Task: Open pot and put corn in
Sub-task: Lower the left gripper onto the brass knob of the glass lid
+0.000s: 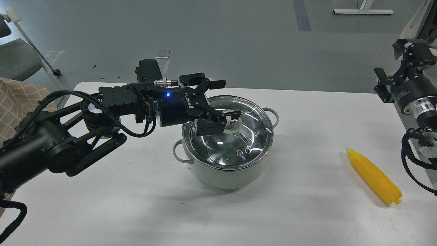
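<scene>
Lid (235, 143) sits on the pot (225, 174), glass, knob (232, 118) at centre. Left gripper (223, 102) comes in level from the left; jaws spread wide, one finger over the far rim, the other at the knob's near side. Nothing held yet. Pot stands mid-desk, slightly toward the far edge.

Step in hand, I'd say: grab the knob & lift. Do it well by centring the jaws on the knob w/ a finger each side, closing firmly, then lifting straight up so the lid clears the rim w/o dragging the pot. Glass lid is slippery, heavy-ish; an off-centre pinch could let it tilt or slip.

Corn (374, 177) lies on the desk near the right edge, well apart from the pot, tip toward the far side. Right gripper (387, 85) hangs above the right edge, far of the corn; its jaws are open. Chair (17, 54) beyond the far-left corner. Nothing blocks the lift; lid needs a set-down spot away from the corn.
</scene>
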Robot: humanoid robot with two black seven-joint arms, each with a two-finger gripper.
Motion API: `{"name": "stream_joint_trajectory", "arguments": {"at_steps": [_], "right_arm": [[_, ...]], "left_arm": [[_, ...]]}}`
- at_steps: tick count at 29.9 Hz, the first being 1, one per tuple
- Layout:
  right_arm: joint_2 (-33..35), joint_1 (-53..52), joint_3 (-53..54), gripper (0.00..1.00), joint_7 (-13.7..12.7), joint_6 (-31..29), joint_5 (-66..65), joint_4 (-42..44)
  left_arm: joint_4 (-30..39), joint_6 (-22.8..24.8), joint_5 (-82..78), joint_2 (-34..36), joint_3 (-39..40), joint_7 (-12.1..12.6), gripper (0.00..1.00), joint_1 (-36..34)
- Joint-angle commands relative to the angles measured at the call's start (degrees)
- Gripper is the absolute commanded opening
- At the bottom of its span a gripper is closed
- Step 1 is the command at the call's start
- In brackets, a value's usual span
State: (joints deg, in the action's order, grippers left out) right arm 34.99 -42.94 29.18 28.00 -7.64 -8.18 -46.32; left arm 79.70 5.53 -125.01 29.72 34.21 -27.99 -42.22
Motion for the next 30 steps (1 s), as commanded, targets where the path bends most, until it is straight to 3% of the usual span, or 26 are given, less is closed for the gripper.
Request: {"name": "stream_joint_trajectory", "arguments": {"at_steps": [1, 16, 25, 30], "right_arm": [[-0.01, 0.22, 0.00, 1.00, 0.00, 0.00, 0.01, 0.00], [-0.01, 0.40, 0.00, 1.00, 0.00, 0.00, 0.01, 0.09], [-0.01, 0.84, 0.00, 1.00, 0.00, 0.00, 0.01, 0.00], [-0.01, 0.75, 0.00, 1.00, 0.00, 0.00, 0.01, 0.00]], "left_arm": [[-3.31, -1.22, 0.01, -1.68, -0.72, -0.01, 0.97, 1.00], [-4.37, -1.75, 0.01, -2.39, -0.81, -0.01, 0.95, 4.08], [-4.46, -2.10, 0.01, -2.47, -0.81, -0.01, 0.71, 4.34], [-4.46, -2.19, 0.01, -2.83, -0.81, -0.01, 0.70, 4.34]]}}
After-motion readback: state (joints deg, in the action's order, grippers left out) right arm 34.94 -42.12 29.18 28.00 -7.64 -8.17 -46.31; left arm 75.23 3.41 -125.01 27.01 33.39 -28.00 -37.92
